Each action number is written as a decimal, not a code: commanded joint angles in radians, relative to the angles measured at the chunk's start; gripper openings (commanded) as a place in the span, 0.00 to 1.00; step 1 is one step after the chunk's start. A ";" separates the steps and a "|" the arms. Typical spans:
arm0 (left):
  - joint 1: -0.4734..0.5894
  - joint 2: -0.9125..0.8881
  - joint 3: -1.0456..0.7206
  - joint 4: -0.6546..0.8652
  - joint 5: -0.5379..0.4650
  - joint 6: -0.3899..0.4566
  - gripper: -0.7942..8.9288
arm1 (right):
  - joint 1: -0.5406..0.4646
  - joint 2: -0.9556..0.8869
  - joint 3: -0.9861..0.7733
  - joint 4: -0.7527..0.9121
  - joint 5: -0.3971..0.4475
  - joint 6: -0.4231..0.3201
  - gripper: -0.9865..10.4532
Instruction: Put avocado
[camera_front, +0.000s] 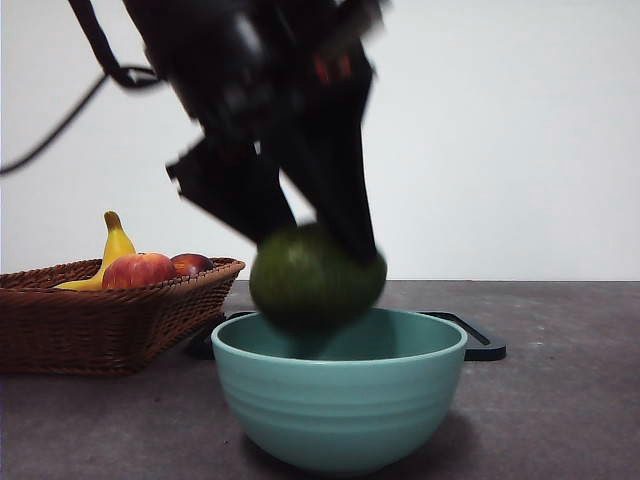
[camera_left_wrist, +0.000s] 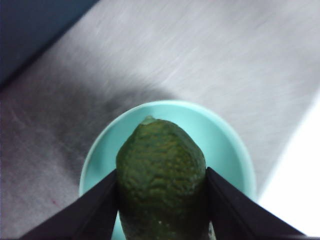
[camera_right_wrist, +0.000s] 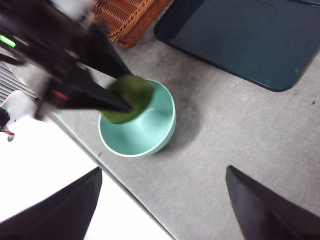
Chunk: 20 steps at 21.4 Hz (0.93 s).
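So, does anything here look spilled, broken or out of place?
Nothing stands out. The left end effector holds the avocado just above the upright teal bowl; the fruit basket sits undisturbed beside it.

Left arm (camera_front: 270, 90): black, blocky housing with small red marks, a green light in the right wrist view, a black cable (camera_front: 95, 45) looping from it. Left pincer (camera_left_wrist: 161, 200): two flat matte black jaws tapering to wedges. Right pincer (camera_right_wrist: 162, 210): two broad black jaws, set wide.

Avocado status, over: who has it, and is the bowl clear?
Left gripper shut on avocado, over teal bowl. Right gripper open, holding nothing. No obstruction seen in the bowl.
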 joint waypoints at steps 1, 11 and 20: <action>-0.026 0.061 0.018 0.016 -0.036 0.027 0.27 | 0.005 0.005 0.015 0.008 0.000 0.010 0.43; -0.056 0.139 0.018 0.053 -0.043 0.034 0.34 | 0.005 0.005 0.015 0.009 0.000 0.010 0.43; -0.067 0.148 0.019 0.040 -0.043 0.029 0.47 | 0.005 0.005 0.015 0.009 0.000 0.010 0.43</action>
